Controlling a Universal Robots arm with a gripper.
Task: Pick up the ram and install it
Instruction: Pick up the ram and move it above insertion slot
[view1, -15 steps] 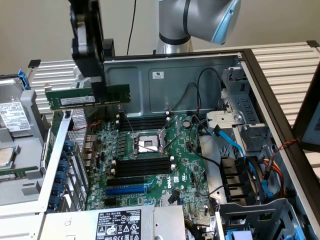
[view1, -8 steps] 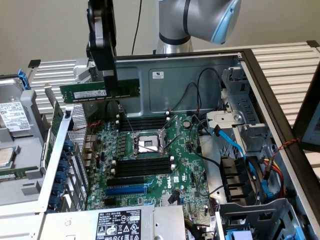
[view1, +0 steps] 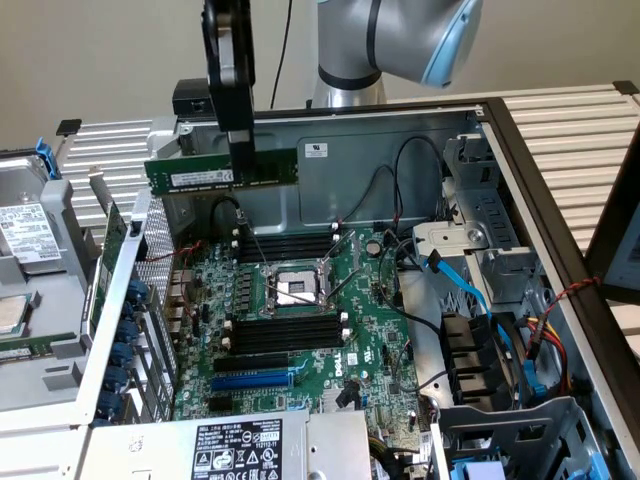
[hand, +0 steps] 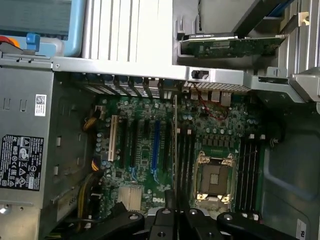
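The ram (view1: 222, 172) is a long green stick with a white label. It hangs level in the air above the open computer case, over the back part of the green motherboard (view1: 300, 310). My gripper (view1: 240, 162) is shut on its middle from above. In the wrist view the ram (hand: 175, 145) appears edge-on as a thin line running out from the gripper (hand: 176, 212), lying over the board beside the black memory slots (hand: 186, 160). More black memory slots (view1: 290, 245) lie behind the CPU socket (view1: 295, 290), and others (view1: 288, 335) in front of it.
A blue expansion slot (view1: 255, 380) lies near the front of the board. The power supply (view1: 240, 450) with its label sits at the front. Blue and black cables (view1: 470, 290) and drive bays crowd the exterior view's right. The metal case wall (view1: 380, 160) rises behind the ram.
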